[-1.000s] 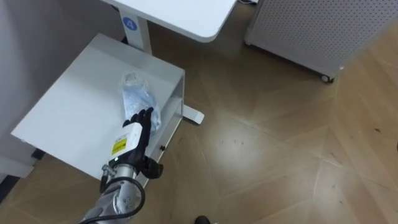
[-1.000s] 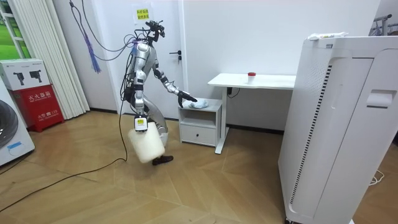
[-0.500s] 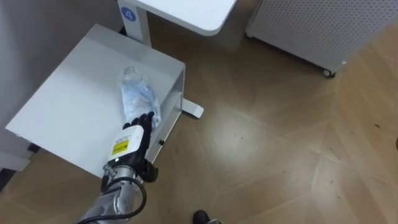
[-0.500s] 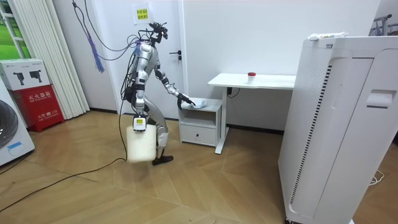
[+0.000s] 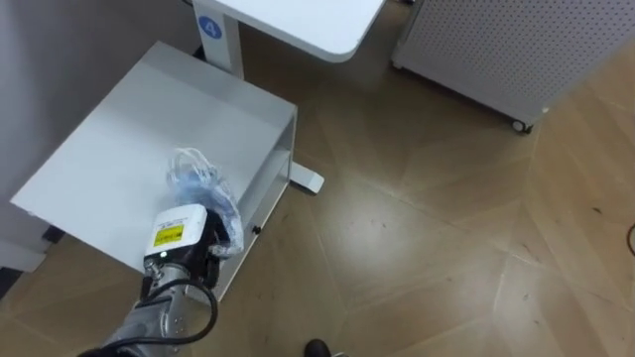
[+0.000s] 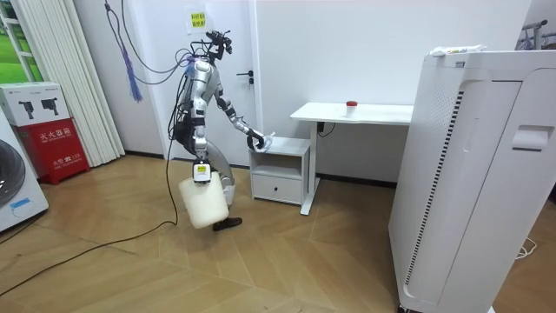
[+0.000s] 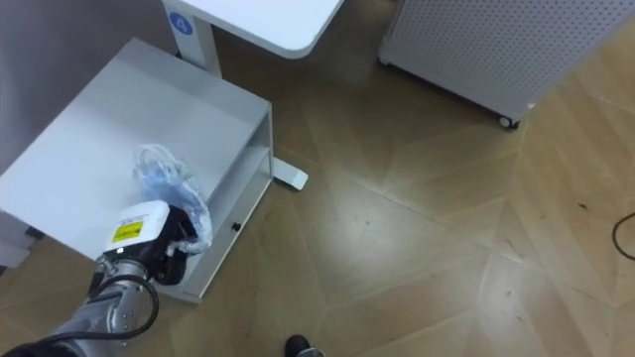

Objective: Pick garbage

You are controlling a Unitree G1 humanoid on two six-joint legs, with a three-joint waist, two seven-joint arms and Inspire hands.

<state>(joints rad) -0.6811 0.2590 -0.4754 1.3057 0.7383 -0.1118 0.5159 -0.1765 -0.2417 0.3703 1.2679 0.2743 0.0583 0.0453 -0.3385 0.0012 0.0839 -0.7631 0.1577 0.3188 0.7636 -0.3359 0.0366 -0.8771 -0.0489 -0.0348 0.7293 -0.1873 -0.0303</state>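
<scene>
left hand [image 5: 177, 236]: fingers [image 5: 214, 248] clenched round the clear plastic bag [image 5: 193, 177], which I see bunched up
bag: over the white drawer cabinet [image 5: 129, 129] top, near its front edge; I can't tell if it touches
right hand [image 6: 200, 173]: low by the robot's hip, white bin [image 6: 205, 203] hanging at it; grip unreadable
stance: standing just beside the cabinet, left arm out over it

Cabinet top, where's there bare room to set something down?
The cabinet top is bare across its far and wall-side stretch, up to the desk leg. Its near corner is crowded: the left hand grips the crumpled plastic there.
</scene>
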